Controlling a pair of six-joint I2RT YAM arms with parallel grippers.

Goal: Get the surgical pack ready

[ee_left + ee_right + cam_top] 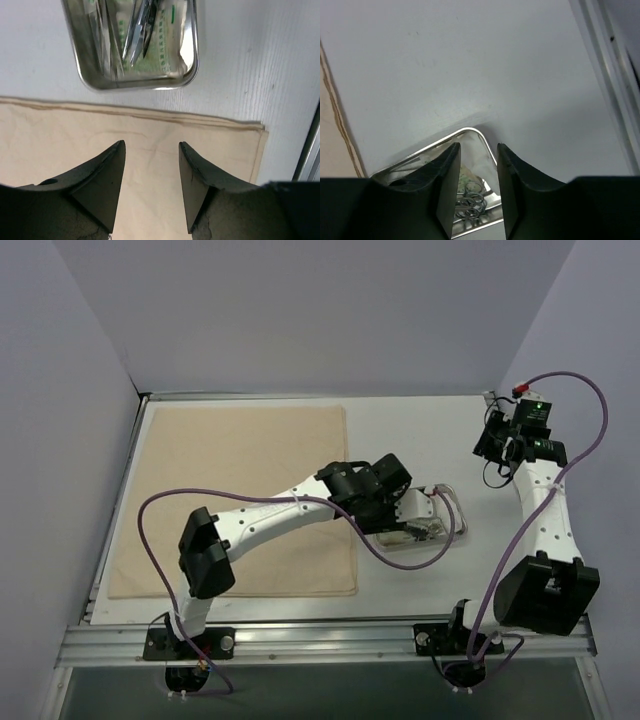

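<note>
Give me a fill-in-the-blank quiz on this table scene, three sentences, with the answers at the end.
1. Seen from the top camera, the beige cloth lies spread flat to the ____ of the steel tray.
2. The forceps and the pale green packets lie inside the ____.
3. The left gripper has its jaws ____, holding nothing.

Missing words: left; tray; open.

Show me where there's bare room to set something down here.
Free: the far half of the cloth, and the white table beyond the tray. Crowded: the cloth's near right part, where the left arm stretches across to the tray.
</note>
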